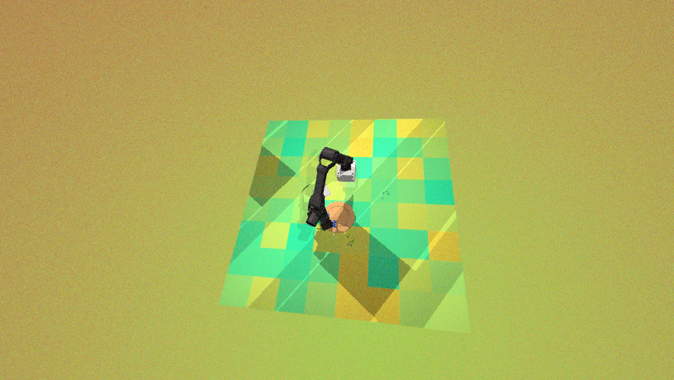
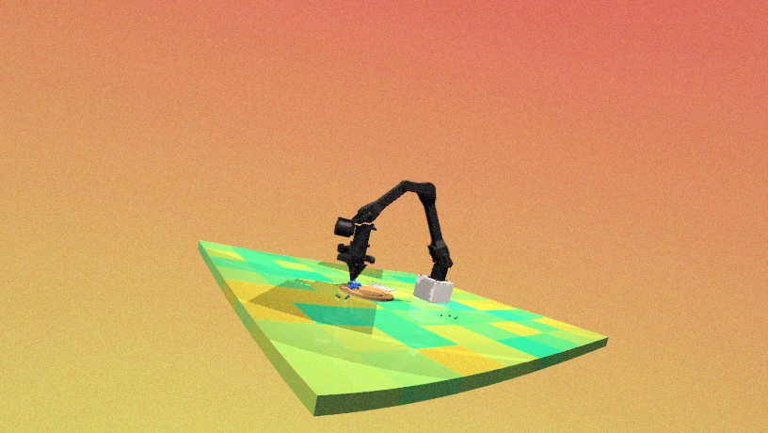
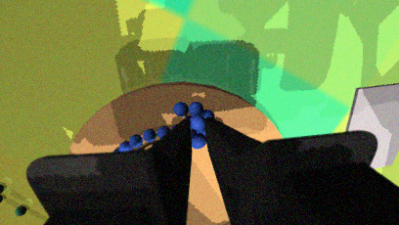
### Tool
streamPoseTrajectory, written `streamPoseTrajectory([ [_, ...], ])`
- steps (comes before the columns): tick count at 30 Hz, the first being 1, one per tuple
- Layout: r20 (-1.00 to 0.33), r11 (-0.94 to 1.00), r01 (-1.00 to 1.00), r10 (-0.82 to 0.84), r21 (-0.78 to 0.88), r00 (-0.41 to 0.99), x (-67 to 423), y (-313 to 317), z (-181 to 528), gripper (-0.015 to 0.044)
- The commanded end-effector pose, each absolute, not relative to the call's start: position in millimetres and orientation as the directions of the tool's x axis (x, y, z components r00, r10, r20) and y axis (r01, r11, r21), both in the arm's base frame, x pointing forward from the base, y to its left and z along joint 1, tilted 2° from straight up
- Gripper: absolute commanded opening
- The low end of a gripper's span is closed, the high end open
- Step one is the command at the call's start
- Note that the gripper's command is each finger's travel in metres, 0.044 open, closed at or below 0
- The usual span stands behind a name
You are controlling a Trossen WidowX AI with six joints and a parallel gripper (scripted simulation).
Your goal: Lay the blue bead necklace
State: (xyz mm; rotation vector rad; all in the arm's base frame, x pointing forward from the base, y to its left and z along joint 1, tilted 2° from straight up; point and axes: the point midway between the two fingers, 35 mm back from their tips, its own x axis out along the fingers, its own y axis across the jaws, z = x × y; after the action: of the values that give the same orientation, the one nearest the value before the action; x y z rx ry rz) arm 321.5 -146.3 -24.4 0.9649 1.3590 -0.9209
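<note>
The round brown bead board (image 1: 346,215) (image 2: 377,294) (image 3: 142,105) lies flat on the checkered table. The blue bead necklace (image 3: 188,109) (image 2: 353,284) (image 1: 334,225) sits bunched on the board's near edge. A short run of its beads trails off to the left in the wrist view. My gripper (image 3: 198,125) (image 2: 355,278) (image 1: 329,225) points straight down at the board, and its fingers are shut on the bunch of blue beads. The fingers hide part of the necklace.
The arm's grey-white base block (image 1: 345,173) (image 2: 433,289) (image 3: 378,122) stands just behind the board. A few small dark green beads (image 1: 350,243) (image 2: 447,315) (image 3: 20,210) lie loose on the table (image 1: 424,235) near the board.
</note>
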Motion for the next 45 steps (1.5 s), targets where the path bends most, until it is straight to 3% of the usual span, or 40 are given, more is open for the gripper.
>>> streamPoseTrajectory([
  [1, -1.0, 0.352, 0.936, 0.023, 0.025, 0.018, 322, -146, -22, 0.0],
  [14, -0.999, 0.352, 0.936, 0.026, 0.026, 0.018, 316, -108, -21, 0.0],
  [34, -0.999, 0.352, 0.936, 0.026, 0.026, 0.018, 316, -107, -34, 0.0],
  [45, -1.0, 0.356, 0.934, 0.024, 0.025, 0.018, 317, -107, -31, 0.0289],
])
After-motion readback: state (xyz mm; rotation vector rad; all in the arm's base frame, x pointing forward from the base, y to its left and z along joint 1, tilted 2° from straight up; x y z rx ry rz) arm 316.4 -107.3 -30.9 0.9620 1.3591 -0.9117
